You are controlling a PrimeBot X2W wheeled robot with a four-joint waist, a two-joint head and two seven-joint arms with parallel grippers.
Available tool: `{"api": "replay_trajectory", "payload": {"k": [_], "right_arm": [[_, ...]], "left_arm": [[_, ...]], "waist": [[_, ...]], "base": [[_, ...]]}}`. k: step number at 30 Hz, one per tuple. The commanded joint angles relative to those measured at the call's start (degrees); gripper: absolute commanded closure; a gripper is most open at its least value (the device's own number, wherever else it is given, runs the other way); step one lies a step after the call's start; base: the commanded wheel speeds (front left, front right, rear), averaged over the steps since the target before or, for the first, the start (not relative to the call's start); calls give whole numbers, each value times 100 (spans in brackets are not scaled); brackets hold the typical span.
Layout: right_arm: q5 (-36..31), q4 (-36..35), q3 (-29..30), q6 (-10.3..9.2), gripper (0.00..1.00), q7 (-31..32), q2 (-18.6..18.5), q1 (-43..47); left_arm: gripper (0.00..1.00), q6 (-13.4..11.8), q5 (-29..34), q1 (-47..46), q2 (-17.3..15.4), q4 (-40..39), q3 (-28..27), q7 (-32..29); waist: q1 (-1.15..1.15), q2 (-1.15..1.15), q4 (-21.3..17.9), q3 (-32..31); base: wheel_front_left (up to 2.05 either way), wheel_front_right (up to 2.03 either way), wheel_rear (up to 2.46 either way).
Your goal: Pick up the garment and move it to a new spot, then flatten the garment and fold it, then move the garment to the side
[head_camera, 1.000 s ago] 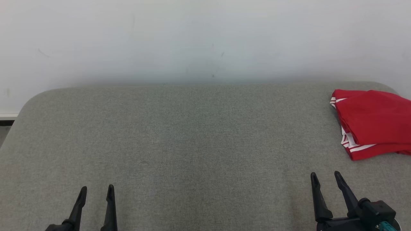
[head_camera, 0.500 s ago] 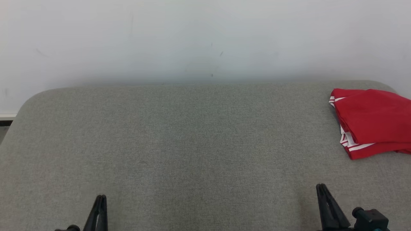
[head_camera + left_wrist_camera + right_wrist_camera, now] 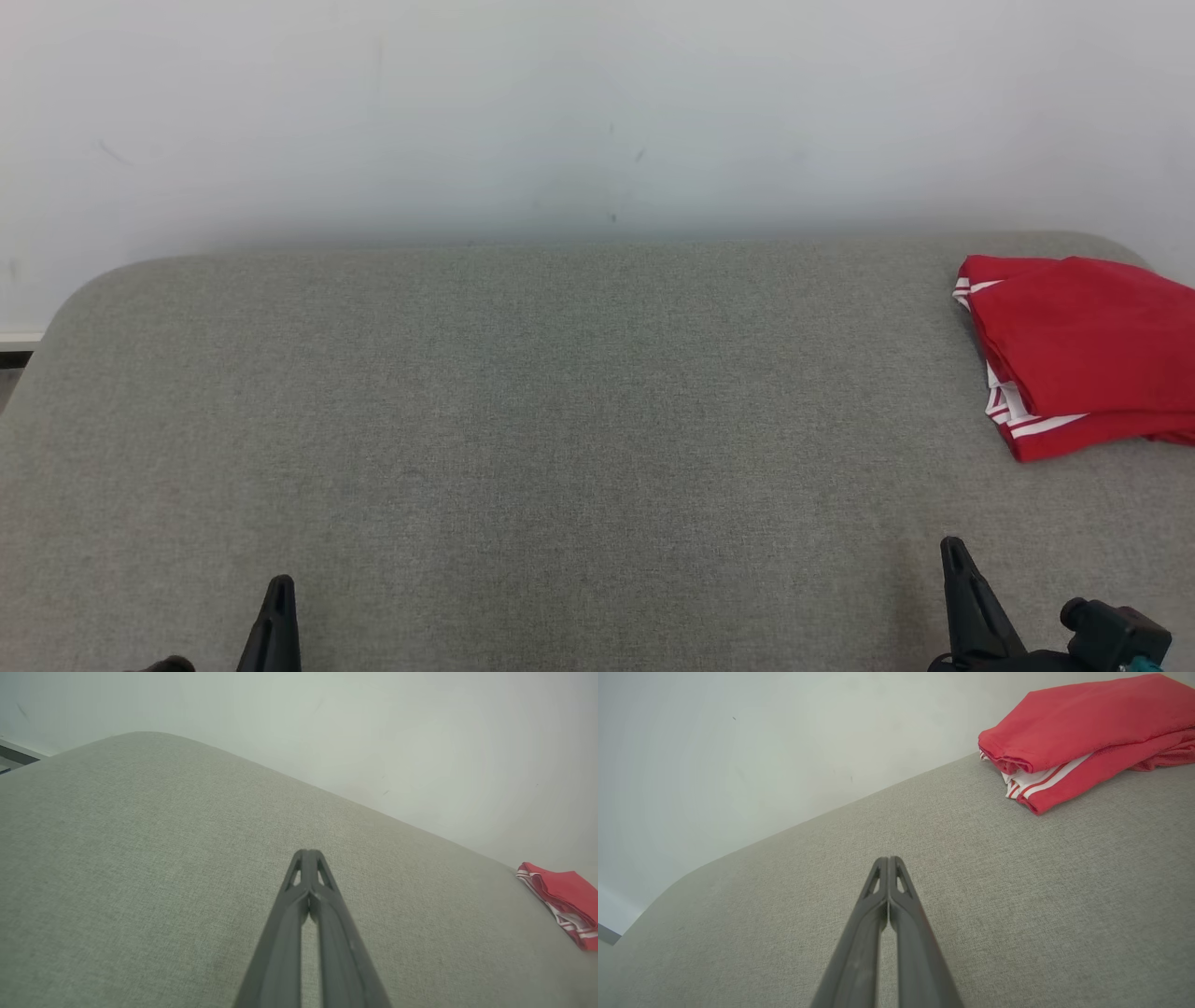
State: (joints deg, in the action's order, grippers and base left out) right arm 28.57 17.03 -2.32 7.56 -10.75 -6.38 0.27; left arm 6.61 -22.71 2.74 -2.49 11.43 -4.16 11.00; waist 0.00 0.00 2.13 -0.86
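The garment (image 3: 1088, 350) is red with white stripes and lies folded at the far right of the grey padded table (image 3: 560, 420), partly cut off by the picture's edge. It also appears as a folded red garment (image 3: 1078, 732) in the right wrist view and as a small red garment (image 3: 563, 900) at the far right of the left wrist view. My left gripper (image 3: 278, 586) sits at the bottom left, shut and holding nothing. My right gripper (image 3: 952, 546) sits at the bottom right, shut and holding nothing, well short of the garment. Both wrist views show the left gripper (image 3: 307, 853) and the right gripper (image 3: 888, 860) with fingers pressed together.
A plain pale wall (image 3: 560, 112) stands directly behind the table. The table's far corners are rounded. At the left edge a strip of floor and skirting (image 3: 14, 350) shows beside the table.
Both grippers have gone from open to shut with nothing between the fingers. Both have drawn back toward the bottom edge of the head view.
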Motion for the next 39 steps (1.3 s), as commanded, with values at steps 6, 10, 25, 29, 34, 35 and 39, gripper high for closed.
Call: {"api": "replay_trajectory", "payload": {"k": [6,10,25,29,34,35,39], "right_arm": [[655,-122,111,-2,100,165,25,-188],[1000,-133,158,-3,100,259,44,-221],[2090,-168,309,-4,100,558,107,-325],[2372,-177,348,-5,100,634,122,-347],[2709,-187,396,-5,100,730,142,-379],[2776,-189,405,-5,100,746,146,-386],[3029,-198,441,-6,100,821,160,-414]], "left_arm": [[100,23,-731,-224,-22,-52,-35,-171],[100,28,-1108,-266,-23,-35,-46,-265],[100,40,-2301,-413,-29,26,-86,-565],[100,44,-2608,-452,-31,43,-98,-646],[100,47,-2977,-493,-33,62,-111,-743],[100,48,-3043,-503,-33,65,-113,-757],[100,52,-3328,-540,-35,80,-124,-831]], "waist": [[0,0,-12,5],[0,0,-19,8],[0,0,-46,20],[0,0,-54,23],[0,0,-63,28],[0,0,-65,28],[0,0,-73,32]], "base": [[0,0,0],[0,0,0],[0,0,0],[0,0,0],[0,0,0],[0,0,0],[0,0,0]]}}
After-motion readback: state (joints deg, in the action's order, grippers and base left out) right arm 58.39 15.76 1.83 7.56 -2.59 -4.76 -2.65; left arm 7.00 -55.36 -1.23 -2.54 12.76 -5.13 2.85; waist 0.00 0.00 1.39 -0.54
